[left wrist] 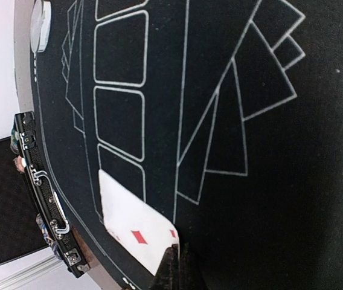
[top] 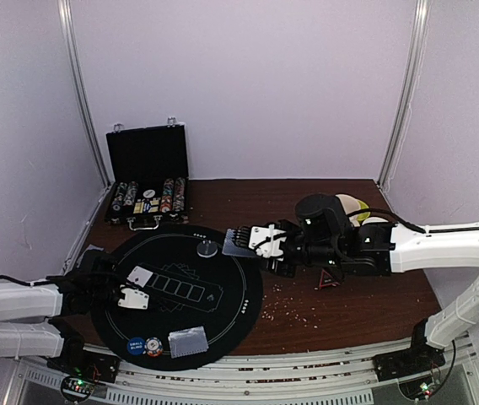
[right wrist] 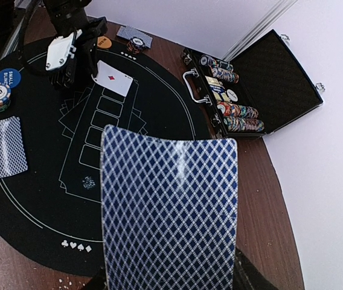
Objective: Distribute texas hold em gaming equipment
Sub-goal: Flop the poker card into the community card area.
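Observation:
A round black mat [top: 223, 321] carries the poker things. My left gripper [left wrist: 177, 266] is shut on the corner of a face-up diamond card [left wrist: 129, 217], held low over the mat's printed card boxes [top: 141, 274]. My right gripper [top: 252, 242] is shut on a blue-backed card [right wrist: 168, 211], which hangs over the mat's far right edge and fills the right wrist view. Face-down cards [top: 187, 340] lie at the near rim beside a blue disc [top: 136, 345] and a red-white disc [top: 153, 345]. A clear grey disc [top: 208, 249] sits at the far rim. An orange disc [right wrist: 103, 42] and a black-white chip [right wrist: 136, 43] lie behind the left arm.
The open black case [top: 148, 181] with chip rows stands at the back left of the brown table [top: 349, 312]. A mug [top: 353, 204] shows behind the right arm. Crumbs are scattered right of the mat. More face-down cards [right wrist: 134, 35] lie past the left arm.

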{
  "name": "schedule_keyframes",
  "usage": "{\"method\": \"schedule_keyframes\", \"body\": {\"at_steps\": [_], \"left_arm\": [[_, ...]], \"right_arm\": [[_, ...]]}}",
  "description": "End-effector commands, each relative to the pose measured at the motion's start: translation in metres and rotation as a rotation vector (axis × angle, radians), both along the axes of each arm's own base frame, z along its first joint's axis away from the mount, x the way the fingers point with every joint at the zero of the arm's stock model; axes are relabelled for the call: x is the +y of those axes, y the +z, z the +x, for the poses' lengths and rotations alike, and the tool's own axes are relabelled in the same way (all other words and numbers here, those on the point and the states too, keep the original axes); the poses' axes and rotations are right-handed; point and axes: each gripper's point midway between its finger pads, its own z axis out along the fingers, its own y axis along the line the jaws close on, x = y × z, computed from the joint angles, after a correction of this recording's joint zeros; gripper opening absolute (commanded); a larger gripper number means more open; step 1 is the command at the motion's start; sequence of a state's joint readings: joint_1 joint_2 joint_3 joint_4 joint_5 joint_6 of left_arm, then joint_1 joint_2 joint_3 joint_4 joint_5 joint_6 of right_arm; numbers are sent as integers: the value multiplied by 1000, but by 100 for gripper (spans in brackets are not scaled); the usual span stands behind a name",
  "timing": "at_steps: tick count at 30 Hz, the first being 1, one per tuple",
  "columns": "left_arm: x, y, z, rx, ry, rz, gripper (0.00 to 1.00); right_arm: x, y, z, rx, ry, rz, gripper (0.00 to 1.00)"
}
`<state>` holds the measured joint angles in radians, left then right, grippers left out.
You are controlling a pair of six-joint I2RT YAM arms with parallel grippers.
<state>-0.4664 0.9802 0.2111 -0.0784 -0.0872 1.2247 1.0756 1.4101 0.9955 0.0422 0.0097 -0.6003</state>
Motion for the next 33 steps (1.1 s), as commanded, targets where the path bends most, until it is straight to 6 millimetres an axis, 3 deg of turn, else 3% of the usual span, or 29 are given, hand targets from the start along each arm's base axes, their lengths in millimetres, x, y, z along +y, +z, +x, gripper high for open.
{"method": "schedule_keyframes", "body": {"at_steps": [1, 8, 13, 26, 29, 33], "left_arm": [[-3, 0, 10, -12, 15, -31, 0], [9, 0, 30, -10, 60, -2, 0], [22, -11, 21, 32, 49, 60, 0], [22, -12, 10, 59, 15, 61, 0], [23, -10, 8, 57, 8, 70, 25], [26, -8, 4, 60, 3, 90, 36]], "right_arm": [[-3, 15, 0, -23, -3, 53, 48], [-5, 12, -2, -24, 0, 45, 48], [-7, 11, -3, -28, 4, 42, 48], [-8, 10, -2, -36, 2, 31, 48], [-7, 10, -2, -34, 6, 30, 48], [-6, 11, -2, -33, 6, 30, 48]]}}
